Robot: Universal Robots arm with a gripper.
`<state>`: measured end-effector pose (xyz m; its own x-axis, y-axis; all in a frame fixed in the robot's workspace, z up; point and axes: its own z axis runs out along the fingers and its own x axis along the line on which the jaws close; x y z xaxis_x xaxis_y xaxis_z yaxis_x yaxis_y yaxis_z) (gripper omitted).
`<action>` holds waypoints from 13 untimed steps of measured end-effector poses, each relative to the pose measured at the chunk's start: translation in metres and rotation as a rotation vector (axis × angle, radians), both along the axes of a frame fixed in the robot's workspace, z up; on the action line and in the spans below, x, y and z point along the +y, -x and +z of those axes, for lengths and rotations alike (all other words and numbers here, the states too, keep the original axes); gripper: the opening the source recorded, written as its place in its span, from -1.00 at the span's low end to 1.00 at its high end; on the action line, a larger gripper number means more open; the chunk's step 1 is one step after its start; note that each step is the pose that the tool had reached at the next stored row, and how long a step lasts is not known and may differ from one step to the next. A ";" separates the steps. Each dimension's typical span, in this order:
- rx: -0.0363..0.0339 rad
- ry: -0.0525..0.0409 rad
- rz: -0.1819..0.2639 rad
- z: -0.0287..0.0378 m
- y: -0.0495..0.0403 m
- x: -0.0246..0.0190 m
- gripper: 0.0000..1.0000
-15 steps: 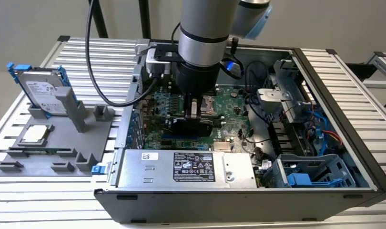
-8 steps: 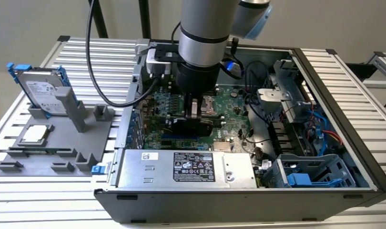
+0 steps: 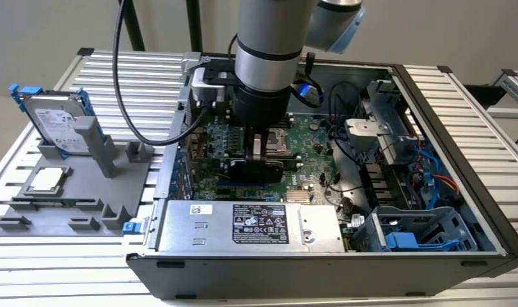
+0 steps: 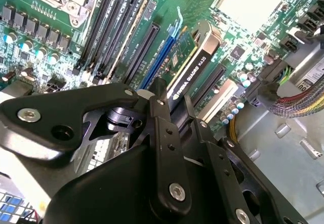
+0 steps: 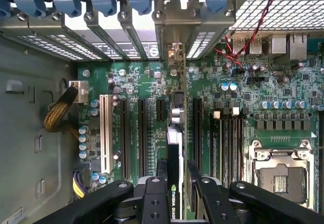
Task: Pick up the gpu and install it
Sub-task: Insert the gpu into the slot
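The gpu (image 5: pixel 174 143) stands on edge on the green motherboard (image 5: pixel 136 77), in line with a long blue slot. Its silver bracket (image 5: pixel 175 57) reaches the rear slot openings of the case. In the second wrist view its black cover (image 4: pixel 195 64) faces the camera. My gripper (image 5: pixel 176 167) is shut on the card, with a black finger (image 5: pixel 161 176) on each side; the gripper (image 4: pixel 174 100) holds it from above. In the exterior view the gripper (image 3: pixel 257 153) reaches down into the open computer case (image 3: pixel 463 160). I cannot tell whether the card is fully seated.
An open CPU socket (image 5: pixel 281 176) and memory slots (image 5: pixel 228 138) lie beside the card. The power supply (image 3: pixel 251 224) and a blue drive cage (image 3: pixel 421 233) fill the case's near side. On the exterior view's left, a grey fixture (image 3: pixel 105 160) holds a hard drive (image 3: pixel 59 121) and a CPU chip (image 3: pixel 47 180).
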<state>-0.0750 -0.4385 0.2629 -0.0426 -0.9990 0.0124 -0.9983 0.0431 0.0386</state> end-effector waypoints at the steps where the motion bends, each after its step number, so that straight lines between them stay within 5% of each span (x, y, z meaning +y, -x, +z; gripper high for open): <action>1: 0.0001 -0.0003 0.000 -0.0002 0.0002 0.0000 -1.00; 13: 0.0001 -0.0009 0.000 -0.0003 0.0005 0.0000 -1.00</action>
<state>-0.0755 -0.4386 0.2626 -0.0426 -0.9990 0.0115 -0.9983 0.0430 0.0387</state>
